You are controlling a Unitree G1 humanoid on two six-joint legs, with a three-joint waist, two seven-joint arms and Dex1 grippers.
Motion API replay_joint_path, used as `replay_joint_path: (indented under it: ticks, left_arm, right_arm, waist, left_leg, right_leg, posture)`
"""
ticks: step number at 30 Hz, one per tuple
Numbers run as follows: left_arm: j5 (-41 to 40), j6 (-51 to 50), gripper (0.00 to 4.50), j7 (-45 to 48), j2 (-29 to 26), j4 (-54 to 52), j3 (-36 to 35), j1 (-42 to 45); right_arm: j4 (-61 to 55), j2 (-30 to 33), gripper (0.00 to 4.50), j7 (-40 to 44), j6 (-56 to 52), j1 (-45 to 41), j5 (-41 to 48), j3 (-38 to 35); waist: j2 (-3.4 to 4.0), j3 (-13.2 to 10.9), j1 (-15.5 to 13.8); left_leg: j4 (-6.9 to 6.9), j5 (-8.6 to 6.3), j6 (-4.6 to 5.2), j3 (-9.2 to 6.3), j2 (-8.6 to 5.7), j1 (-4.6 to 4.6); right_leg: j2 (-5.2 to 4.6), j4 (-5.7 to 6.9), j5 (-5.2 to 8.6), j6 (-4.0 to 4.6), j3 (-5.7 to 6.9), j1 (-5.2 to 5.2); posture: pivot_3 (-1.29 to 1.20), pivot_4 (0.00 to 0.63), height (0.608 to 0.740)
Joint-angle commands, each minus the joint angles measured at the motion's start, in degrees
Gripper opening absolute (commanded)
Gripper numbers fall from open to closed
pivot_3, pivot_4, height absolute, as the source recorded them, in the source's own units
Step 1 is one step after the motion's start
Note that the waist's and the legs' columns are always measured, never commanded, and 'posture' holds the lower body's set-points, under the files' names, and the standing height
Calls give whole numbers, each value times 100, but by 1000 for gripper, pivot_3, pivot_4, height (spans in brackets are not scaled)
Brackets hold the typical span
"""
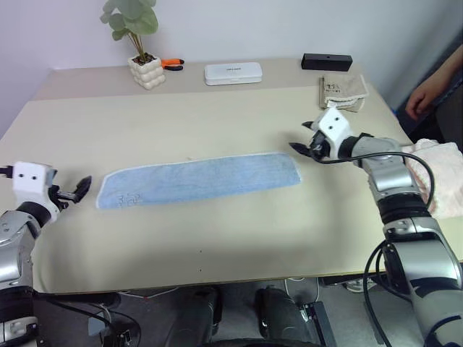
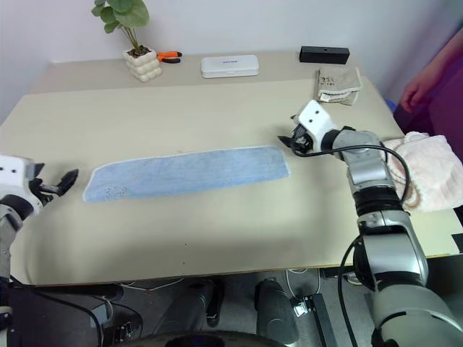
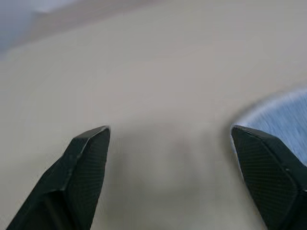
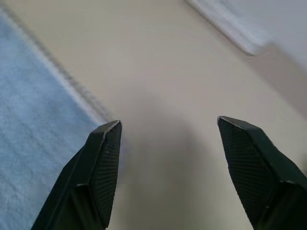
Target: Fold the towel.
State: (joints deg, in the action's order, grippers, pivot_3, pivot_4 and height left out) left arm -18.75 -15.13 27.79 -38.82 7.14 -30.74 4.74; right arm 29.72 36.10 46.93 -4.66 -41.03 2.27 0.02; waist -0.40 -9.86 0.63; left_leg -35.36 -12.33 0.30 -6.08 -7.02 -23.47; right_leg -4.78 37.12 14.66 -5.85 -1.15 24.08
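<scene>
Long narrow light blue terry towel (image 1: 199, 179) lies flat between my grippers, long axis running straight from left gripper (image 1: 78, 189) to right gripper (image 1: 307, 147), each just off its own end, about equally near, both with fingers apart, holding nothing.

- One light blue towel (image 1: 199, 179)
- One beige folded cloth (image 1: 342, 92)
- One pink fluffy towel (image 1: 438, 173)
- One potted plant (image 1: 141, 43)
- One white case (image 1: 233, 73)
- One black box (image 1: 327, 62)
- One orange-handled tool (image 1: 172, 64)
</scene>
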Motion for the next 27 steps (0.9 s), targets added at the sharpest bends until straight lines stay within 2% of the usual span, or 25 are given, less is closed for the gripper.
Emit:
replay_joint_path:
  ticks: [1,2,3,7,12,18,21,27]
  left_arm:
    - [-275,-59,4295,-125,102,-750,-275,-135]
    - [-275,-51,4295,-98,129,-956,-209,-190]
    - [-284,-70,4295,-31,161,-1214,-65,-251]
    - [-211,-94,4295,632,258,-2483,1255,-566]
    - [-66,-7,4295,1120,490,-3243,2705,-617]
    - [-123,-36,4295,1101,811,-3125,3049,-381]
    - [-193,-81,4295,1324,706,-3077,3054,-427]
    - [-238,-116,4295,1556,538,-3205,3038,-642]
  right_arm:
    - [-1349,118,4163,-27,-1251,543,720,-578]
    - [-1742,120,4466,-48,-1672,759,953,-736]
    - [-2176,118,4466,-83,-2161,1018,1228,-911]
    - [-3980,84,4466,-144,-4208,2159,2609,-1533]
    - [-4913,-564,4466,-1248,-6003,2730,3538,-2124]
    - [-5109,-1944,4466,-2865,-7158,2412,3791,-2649]
    - [-4724,-2720,4466,-3677,-7336,1952,3668,-2958]
    - [-3704,-3448,4466,-4724,-7035,1066,3491,-3561]
  waist:
    - [0,0,-2]
    - [0,0,0]
    - [0,0,-1]
    - [3,4,-40]
    - [1,6,11]
    - [4,8,-5]
    - [5,8,11]
    - [5,10,13]
  left_leg:
    - [-1,0,0,0,0,0]
    - [-2,0,0,0,1,0]
    - [-3,0,0,0,1,0]
    - [-3,-2,3,0,1,-2]
    - [-11,-3,4,2,4,-1]
    - [-8,-2,4,2,9,-1]
    - [-8,-2,4,3,8,-1]
    - [-7,-2,4,3,7,0]
  right_leg:
    - [0,2,0,0,0,0]
    - [0,4,0,0,0,0]
    - [0,3,0,0,-2,0]
    - [-4,-3,1,1,-3,-6]
    - [-2,-2,1,3,-5,-9]
    - [4,2,2,4,-7,-3]
    - [4,0,1,4,-8,-2]
    - [6,-2,1,4,-6,-2]
  posture:
    - [0,150,736]
    - [0,150,736]
    - [0,150,736]
    - [0,150,736]
    - [0,150,736]
    - [0,150,736]
    - [0,150,736]
    - [0,150,736]
